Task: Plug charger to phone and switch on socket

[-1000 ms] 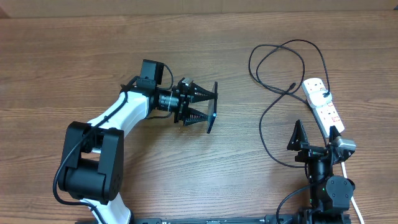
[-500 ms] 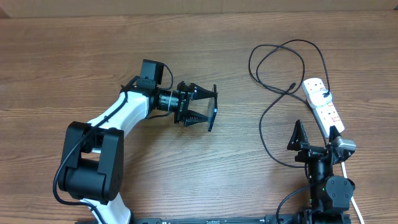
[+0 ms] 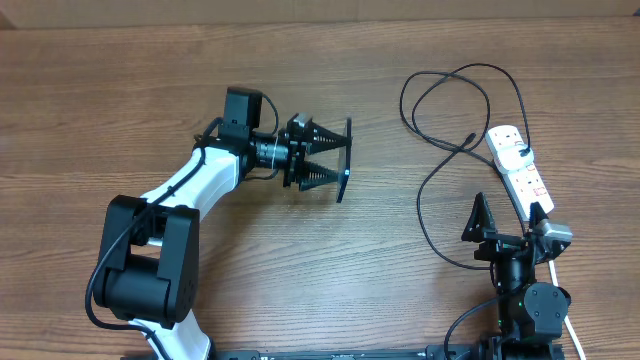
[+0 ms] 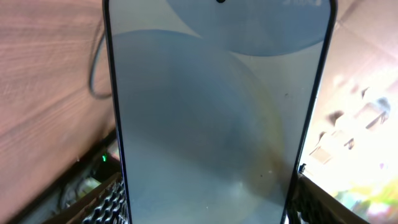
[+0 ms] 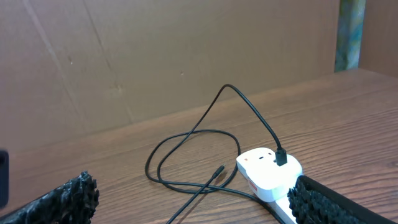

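Observation:
My left gripper (image 3: 338, 158) is shut on the phone (image 3: 342, 192) and holds it on edge above the table at centre left. In the left wrist view the phone's light blue screen (image 4: 217, 112) fills the frame between my ribbed fingers (image 4: 107, 204). The charger's black cable (image 3: 432, 178) loops on the right; its connector tip (image 3: 468, 137) lies free on the wood, and its plug (image 3: 521, 150) sits in the white socket strip (image 3: 520, 172). My right gripper (image 3: 508, 222) is open and empty, just short of the strip (image 5: 268, 173) and the tip (image 5: 217, 170).
The strip's white lead (image 3: 568, 325) runs down past my right arm's base. A brown cardboard wall (image 5: 155, 56) stands behind the table's far edge. The cable loops (image 5: 186, 155) lie between my right gripper and that wall.
My left wrist has rolled and shifted a little toward the far side, carrying the phone with it. The right arm, cable and strip have not moved.

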